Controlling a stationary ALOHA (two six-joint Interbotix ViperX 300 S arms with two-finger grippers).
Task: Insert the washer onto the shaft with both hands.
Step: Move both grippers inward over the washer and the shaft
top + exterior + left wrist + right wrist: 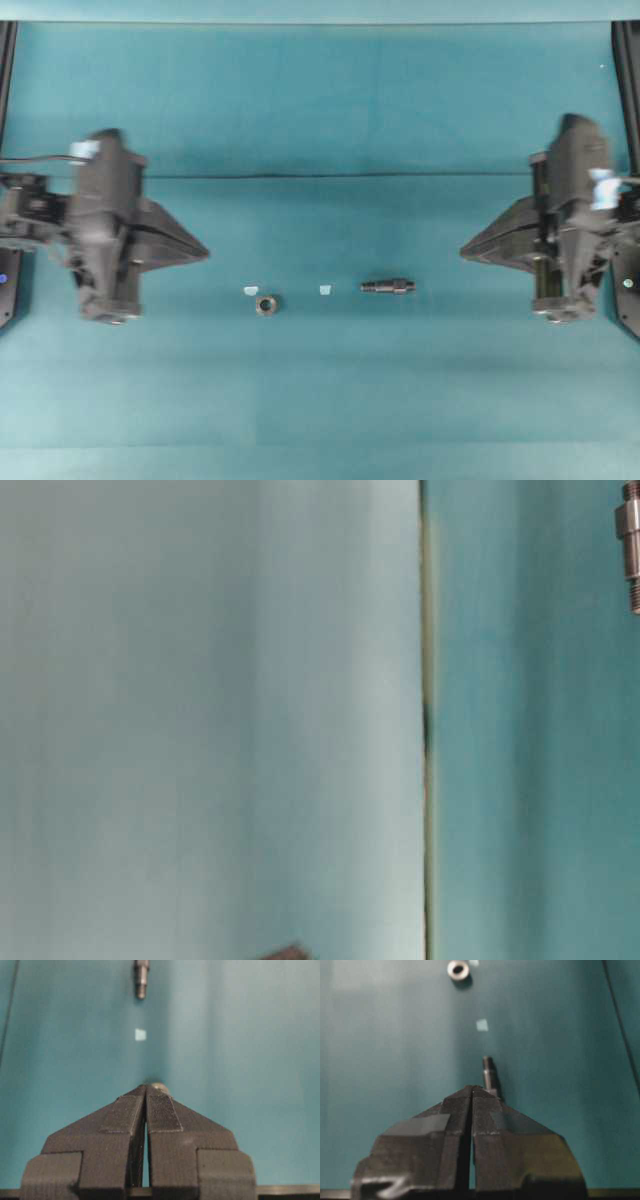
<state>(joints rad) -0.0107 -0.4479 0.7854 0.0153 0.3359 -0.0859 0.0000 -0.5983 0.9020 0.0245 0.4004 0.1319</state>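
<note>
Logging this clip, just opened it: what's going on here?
Nothing is being handled yet. The washer and the shaft lie apart on the teal table, with small white tape bits by them. The left tool and right tool are both shut and empty, out at the sides and pointing inward at the parts.

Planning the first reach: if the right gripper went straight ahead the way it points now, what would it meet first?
Most likely the shaft. In the right wrist view it lies just past the shut tips of the right gripper, in line with them. The gripper's height above the table is unclear, so it might pass over.
</note>
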